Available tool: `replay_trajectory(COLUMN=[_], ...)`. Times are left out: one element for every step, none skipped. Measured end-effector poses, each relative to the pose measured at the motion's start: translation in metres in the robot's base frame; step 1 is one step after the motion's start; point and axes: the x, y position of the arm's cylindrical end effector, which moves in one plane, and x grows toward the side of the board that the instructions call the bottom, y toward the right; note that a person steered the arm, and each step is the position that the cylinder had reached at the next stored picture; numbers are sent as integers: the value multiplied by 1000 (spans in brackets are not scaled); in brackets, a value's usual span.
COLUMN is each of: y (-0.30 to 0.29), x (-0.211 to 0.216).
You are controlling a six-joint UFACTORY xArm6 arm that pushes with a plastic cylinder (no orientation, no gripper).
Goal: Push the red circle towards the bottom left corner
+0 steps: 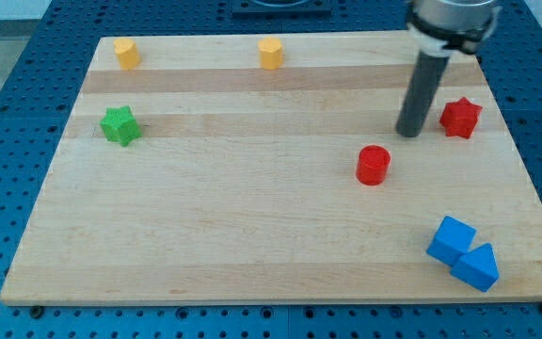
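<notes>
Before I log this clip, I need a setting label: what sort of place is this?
Probably a robotics lab bench. A wooden board lies on a blue perforated table, small coloured blocks such as the red circle are scattered on it, and my tip is just up-right of that circle.

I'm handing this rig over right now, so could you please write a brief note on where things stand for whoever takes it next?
My tip rests on the board up and to the view's right of the red circle, with a clear gap between them; the red star sits just to the tip's right.
The red circle lies right of centre, far from the bottom left corner.
Done: the tip is roughly on the side needed for pushing. No contact yet.
Left: close the gap, then push the circle down and left across the open wooden board.
</notes>
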Motion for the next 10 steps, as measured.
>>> replay_trajectory(y=[-15, -15, -15, -15, -15, -21, -33, -55, -82, -120], x=[6, 17, 39, 56, 60, 60, 60, 60, 61, 81])
